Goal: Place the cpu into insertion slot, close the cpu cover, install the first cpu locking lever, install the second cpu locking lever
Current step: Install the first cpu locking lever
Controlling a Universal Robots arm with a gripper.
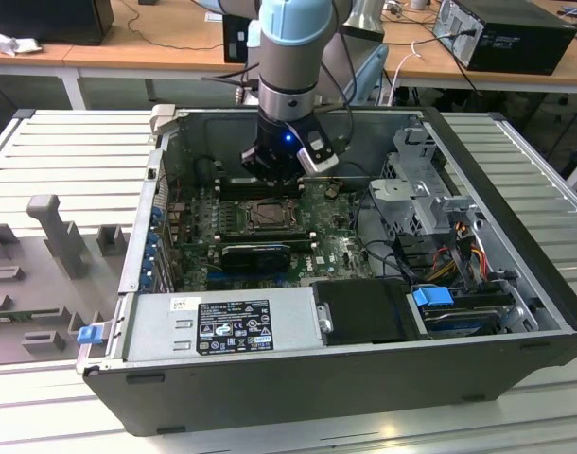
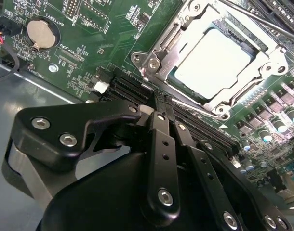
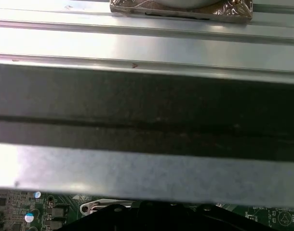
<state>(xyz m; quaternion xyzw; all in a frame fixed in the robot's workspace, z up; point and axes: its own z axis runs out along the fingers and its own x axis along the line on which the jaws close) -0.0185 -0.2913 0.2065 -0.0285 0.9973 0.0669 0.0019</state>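
Because the cpu (image 2: 212, 62) already lies flat inside the insertion slot (image 2: 159, 50), with its silvery top face showing through the square cut-out, you can treat the seating step as done. The cpu cover (image 2: 255, 72) lies down over the chip as a metal frame around it, which holds the chip level in the socket. Thin wire levers run along the frame edges; whether they are latched cannot be judged from these views.

In the second wrist view, the tool (image 2: 159, 103) rests with its fingers drawn narrow, pressed together and holding nothing. Its tips sit just beside the near edge of the socket, over the long black memory slots (image 2: 195, 122), a closed posture suited to pushing on a thin part rather than grasping one.

In the exterior view, the arm stands upright over the open computer case (image 1: 515, 312), with the tool (image 1: 270, 173) low over the motherboard (image 1: 331, 248) at the socket. The case lies on its side on the table (image 1: 71, 151), so the board faces upward for access.
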